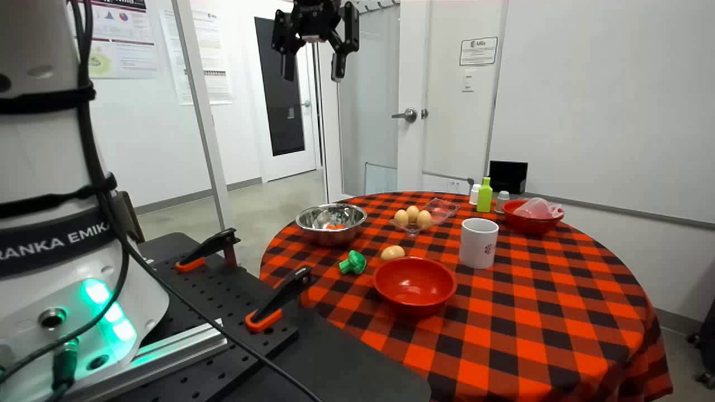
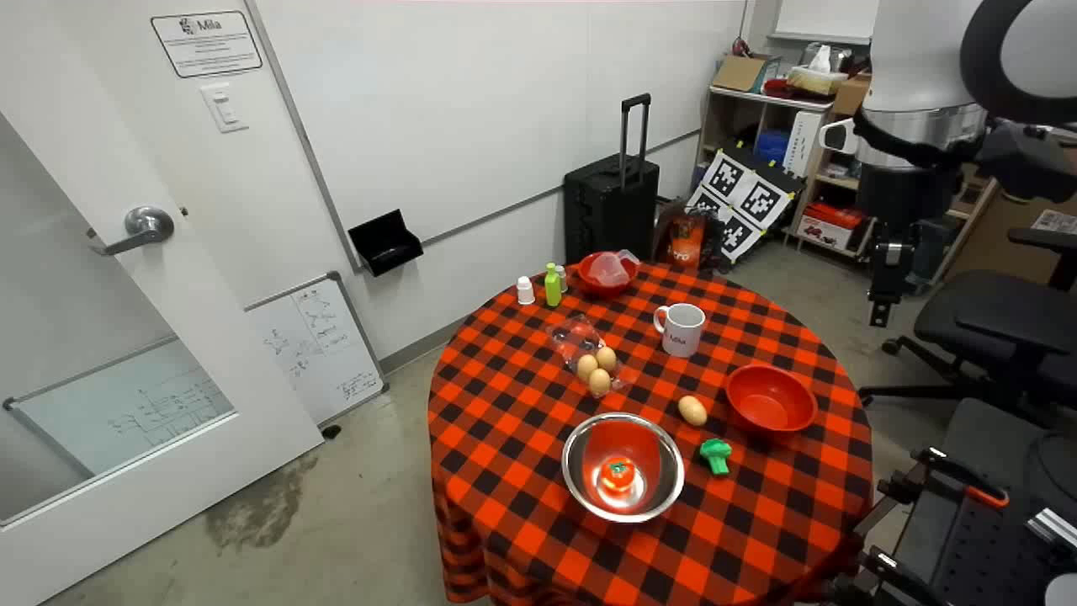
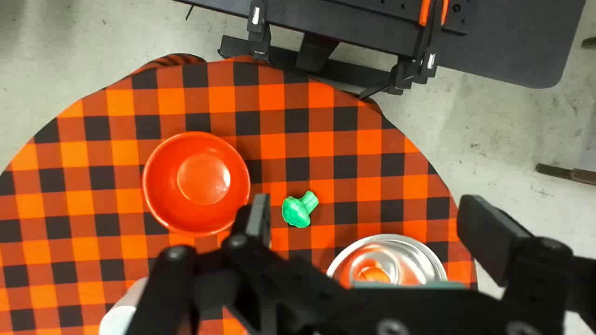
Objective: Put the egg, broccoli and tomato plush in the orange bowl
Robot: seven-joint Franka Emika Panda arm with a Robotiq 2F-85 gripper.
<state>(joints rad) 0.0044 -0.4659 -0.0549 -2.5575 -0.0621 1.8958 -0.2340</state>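
Your gripper [image 3: 371,221] hangs spread wide. Near the orange bowl [image 2: 767,404] lie one egg [image 2: 692,411], one broccoli [image 2: 716,454]; farther from it, one tomato [image 2: 618,475] in one steel bowl [image 2: 667,471], three more eggs [image 2: 598,380].

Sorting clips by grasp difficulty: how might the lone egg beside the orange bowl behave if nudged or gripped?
The egg would probably roll if nudged, being oval and lying on its side on the checked tablecloth. Pushed toward the nearby orange bowl, it would likely stop against its side. Its smooth look hints it may slip when squeezed; softness I can't tell.
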